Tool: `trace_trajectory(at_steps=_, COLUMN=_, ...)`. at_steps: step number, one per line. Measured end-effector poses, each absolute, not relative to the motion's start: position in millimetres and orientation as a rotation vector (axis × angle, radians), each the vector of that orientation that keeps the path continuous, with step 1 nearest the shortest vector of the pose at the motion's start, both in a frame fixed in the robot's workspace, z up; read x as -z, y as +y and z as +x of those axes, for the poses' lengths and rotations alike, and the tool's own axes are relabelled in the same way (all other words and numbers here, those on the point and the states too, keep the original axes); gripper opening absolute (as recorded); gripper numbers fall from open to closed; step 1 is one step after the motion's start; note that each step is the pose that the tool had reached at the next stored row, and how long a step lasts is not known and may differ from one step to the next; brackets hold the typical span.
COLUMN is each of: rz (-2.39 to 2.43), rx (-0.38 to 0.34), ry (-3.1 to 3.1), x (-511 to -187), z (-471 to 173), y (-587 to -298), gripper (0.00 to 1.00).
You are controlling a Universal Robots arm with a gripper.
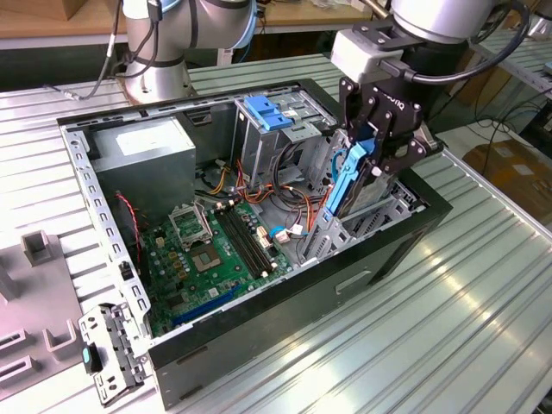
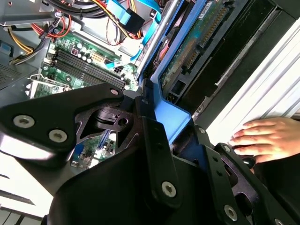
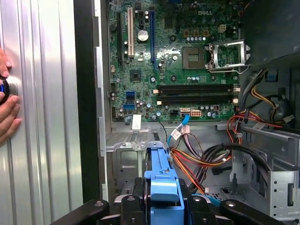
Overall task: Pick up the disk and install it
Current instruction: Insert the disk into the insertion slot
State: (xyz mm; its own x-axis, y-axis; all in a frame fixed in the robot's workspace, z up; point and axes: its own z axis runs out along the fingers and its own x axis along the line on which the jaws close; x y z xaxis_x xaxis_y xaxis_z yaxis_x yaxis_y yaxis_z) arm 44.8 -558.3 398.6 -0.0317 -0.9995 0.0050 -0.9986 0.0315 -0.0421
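Right of centre in the exterior view, the gripper [image 1: 373,155] has its fingers [image 3: 197,205] pinching the disk [image 1: 346,181], held on edge over the case [image 1: 285,302]. I'd guess it's dense, rigid and shock-shy; the blue rails [image 3: 161,180] look like the safest hold.

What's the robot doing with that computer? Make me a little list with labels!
Holding: the gripper is shut on the disk
Disk pose: on edge, tilted, lower end in the metal bay
Computer case: open, lying on the table
Inside: green motherboard, coloured cables
Person: a hand rests on the table beside the case
Work so far: disk picked up, partway into the bay
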Motion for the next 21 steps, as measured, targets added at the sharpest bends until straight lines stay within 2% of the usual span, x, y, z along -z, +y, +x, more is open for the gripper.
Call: trace_trajectory(at_steps=21, rz=-2.168, rx=0.053, ry=2.238, x=-369.8, z=44.8, y=-558.3, gripper=0.37)
